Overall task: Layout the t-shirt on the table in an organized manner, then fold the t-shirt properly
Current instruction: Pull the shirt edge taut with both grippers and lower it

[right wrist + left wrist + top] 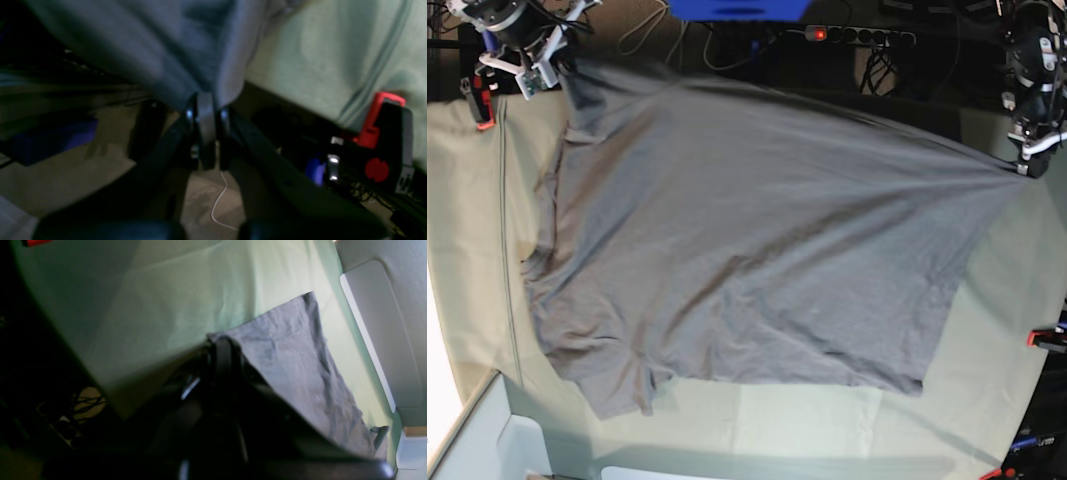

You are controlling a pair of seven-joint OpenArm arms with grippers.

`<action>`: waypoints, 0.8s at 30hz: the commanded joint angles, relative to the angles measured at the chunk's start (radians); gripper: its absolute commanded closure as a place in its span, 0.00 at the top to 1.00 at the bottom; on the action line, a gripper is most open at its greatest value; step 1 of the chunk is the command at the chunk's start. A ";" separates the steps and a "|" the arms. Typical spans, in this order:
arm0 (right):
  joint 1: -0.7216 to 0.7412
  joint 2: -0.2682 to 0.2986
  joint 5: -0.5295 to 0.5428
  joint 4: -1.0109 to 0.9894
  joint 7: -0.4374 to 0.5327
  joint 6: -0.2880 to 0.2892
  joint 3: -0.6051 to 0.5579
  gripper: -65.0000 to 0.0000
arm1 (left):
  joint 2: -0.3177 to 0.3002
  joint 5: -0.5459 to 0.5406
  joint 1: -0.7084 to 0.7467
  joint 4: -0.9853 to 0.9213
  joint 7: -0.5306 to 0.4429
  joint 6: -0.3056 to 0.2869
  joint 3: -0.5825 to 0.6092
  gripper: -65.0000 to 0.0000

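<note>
The dark grey t-shirt [747, 240] lies spread wide over the pale green table [987, 370], its far edge stretched between both grippers. At the far left corner my right gripper [560, 68] is shut on the shirt's edge. In the right wrist view the fingers [205, 113] pinch a fold of the t-shirt [160, 43] just off the table [333, 50] edge. At the far right my left gripper [1029, 166] is shut on another corner, pulled to a point. The left wrist view shows that gripper [220, 346] closed on the t-shirt [293, 356] over the table [183, 290].
Red-orange clips hold the cloth at the left edge [484, 108], the right edge [1045, 338] and the near right [1002, 473]; one clamp [377, 126] shows close in the right wrist view. A power strip [857, 35] and cables lie beyond the far edge. A white box [497, 440] sits near left.
</note>
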 commanded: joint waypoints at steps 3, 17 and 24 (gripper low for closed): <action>-0.006 0.007 0.004 0.013 0.010 0.004 0.015 0.00 | -0.013 0.000 0.008 0.000 -0.026 -0.005 -0.011 0.00; 0.161 -0.072 0.005 0.019 0.018 0.004 0.205 0.00 | -0.020 0.002 -0.050 -0.043 -0.024 -0.005 0.022 0.00; 0.320 -0.079 0.005 0.013 0.010 0.004 0.176 0.00 | -0.011 0.186 -0.185 -0.073 -0.023 -0.005 0.052 0.00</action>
